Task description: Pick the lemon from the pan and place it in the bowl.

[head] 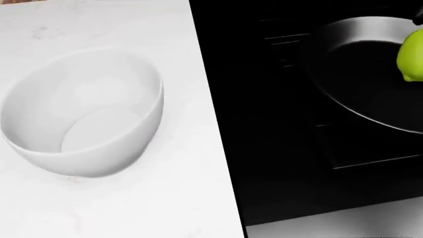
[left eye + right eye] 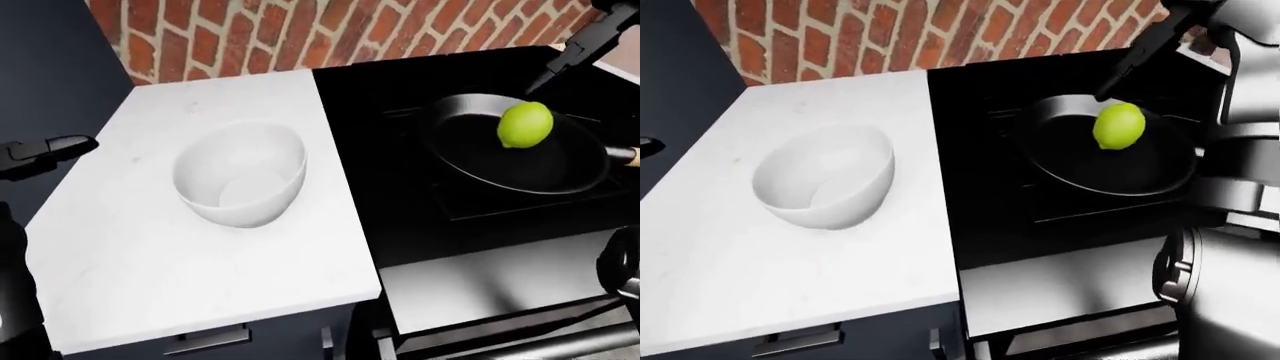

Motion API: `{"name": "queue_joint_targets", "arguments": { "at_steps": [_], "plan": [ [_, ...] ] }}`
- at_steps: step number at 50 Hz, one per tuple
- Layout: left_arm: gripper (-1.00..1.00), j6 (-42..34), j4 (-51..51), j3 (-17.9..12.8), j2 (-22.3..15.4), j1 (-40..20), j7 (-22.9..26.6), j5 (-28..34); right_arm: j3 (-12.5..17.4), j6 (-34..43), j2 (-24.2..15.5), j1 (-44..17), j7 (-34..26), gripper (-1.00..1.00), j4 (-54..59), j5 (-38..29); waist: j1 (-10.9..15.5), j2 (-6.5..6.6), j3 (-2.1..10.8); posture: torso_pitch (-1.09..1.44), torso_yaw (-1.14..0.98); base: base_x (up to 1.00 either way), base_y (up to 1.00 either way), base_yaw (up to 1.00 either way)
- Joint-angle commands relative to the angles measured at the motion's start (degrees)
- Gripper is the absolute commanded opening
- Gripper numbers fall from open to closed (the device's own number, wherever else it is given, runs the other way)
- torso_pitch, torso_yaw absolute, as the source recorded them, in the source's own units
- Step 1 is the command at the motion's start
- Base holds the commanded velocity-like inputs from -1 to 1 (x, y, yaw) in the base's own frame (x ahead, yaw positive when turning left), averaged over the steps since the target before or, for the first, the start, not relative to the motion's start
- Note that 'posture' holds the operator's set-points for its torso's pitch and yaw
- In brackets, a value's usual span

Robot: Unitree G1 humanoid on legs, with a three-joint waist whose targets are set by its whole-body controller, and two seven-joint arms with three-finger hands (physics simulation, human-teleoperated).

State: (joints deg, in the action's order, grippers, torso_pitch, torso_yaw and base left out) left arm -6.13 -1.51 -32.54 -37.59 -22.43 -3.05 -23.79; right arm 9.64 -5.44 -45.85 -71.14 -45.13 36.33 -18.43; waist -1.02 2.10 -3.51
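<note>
A yellow-green lemon point(image 2: 525, 124) sits in a black pan point(image 2: 470, 150) on the black stove, at the right of the left-eye view. A white empty bowl point(image 2: 240, 174) stands on the white counter point(image 2: 130, 255), left of the stove. My right hand point(image 2: 566, 66) comes in from the top right. Its dark fingers point(image 2: 1132, 63) stretch out and end just above the lemon, not closed round it. My left hand point(image 2: 45, 151) hovers open and empty at the left edge, beyond the counter's left side. The head view shows the bowl point(image 1: 86, 114) close up and the lemon point(image 1: 411, 55) at its right edge.
A red brick wall point(image 2: 330, 30) runs behind the counter and the black stove point(image 2: 380, 97). The pan's handle point(image 2: 625, 155) points right. A drawer handle point(image 2: 205, 341) sits under the counter edge. My grey arm and body point(image 2: 1230, 255) fill the right side of the right-eye view.
</note>
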Motion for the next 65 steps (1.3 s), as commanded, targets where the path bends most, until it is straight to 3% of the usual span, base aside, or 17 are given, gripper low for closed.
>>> {"name": "queue_joint_targets", "arguments": {
  "at_steps": [1,13,17,29,40,65],
  "plan": [
    [1.0,1.02,-2.02,-1.14,-1.5,-1.33,-0.11,-0.32,0.42,-5.42,-1.12,-3.06,-1.82,1.0,-0.41,-1.46,-0.03,0.01,1.71,0.0,0.0,0.0,0.0,0.0],
    [1.0,-0.18,-2.42,-1.59,-1.69,-1.25,-0.72,-1.82,-3.84,-28.04,-0.61,-14.92,-0.05,1.0,21.49,-14.85,-0.44,0.33,1.49,0.0,0.0,0.0,0.0,0.0],
    [1.0,-0.2,-2.55,-1.6,-1.72,-1.22,-0.8,-1.99,-4.41,-30.65,-0.12,-15.99,0.26,1.0,24.6,-18.85,-0.45,0.35,1.38,0.0,0.0,0.0,0.0,0.0],
    [1.0,-0.29,-2.56,-1.56,-1.74,-1.18,-0.87,-2.28,-5.54,-34.3,0.97,-18.27,-0.58,1.0,29.42,-27.18,-0.41,0.31,1.31,0.0,0.0,0.0,0.0,0.0],
    [1.0,0.15,-2.11,-1.64,-1.57,-1.02,-0.86,-2.43,-7.51,-40.14,1.71,-17.23,6.72,1.0,33.45,-37.09,-0.32,0.3,1.46,0.0,0.0,0.0,0.0,0.0],
    [1.0,0.26,-2.22,-2.09,-1.7,-0.42,-0.82,-2.71,-7.21,-40.97,1.19,-17.15,5.74,1.0,35.2,-42.91,-0.11,0.05,1.62,0.0,0.0,0.0,0.0,0.0]
  ]
}}
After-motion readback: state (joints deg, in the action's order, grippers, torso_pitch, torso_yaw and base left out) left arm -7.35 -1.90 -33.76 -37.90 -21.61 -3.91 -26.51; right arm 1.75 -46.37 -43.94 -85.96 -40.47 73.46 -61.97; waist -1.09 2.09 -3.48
